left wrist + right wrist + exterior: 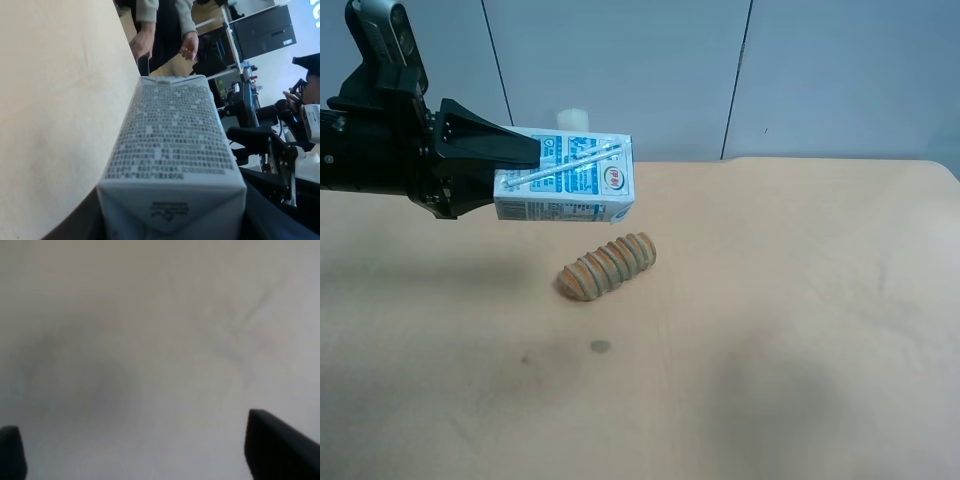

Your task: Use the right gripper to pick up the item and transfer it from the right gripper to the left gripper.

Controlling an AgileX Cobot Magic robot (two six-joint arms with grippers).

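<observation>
The white-and-blue milk carton hangs on its side in the air above the tan table, at the exterior high view's left. The left gripper, on the black arm with the grey camera, is shut on one end of it. In the left wrist view the carton fills the lower middle of the frame between the dark fingers. The right gripper shows at the left wrist view's right side and in the right wrist view. Its two black fingertips are wide apart with nothing between them, over a blurred pale surface. It is out of the exterior high view.
A ridged brown loaf lies on the table just below and right of the carton. A pale cream cylinder stands behind the carton, mostly hidden. A small dark mark is on the tabletop. People and equipment show beyond the table in the left wrist view.
</observation>
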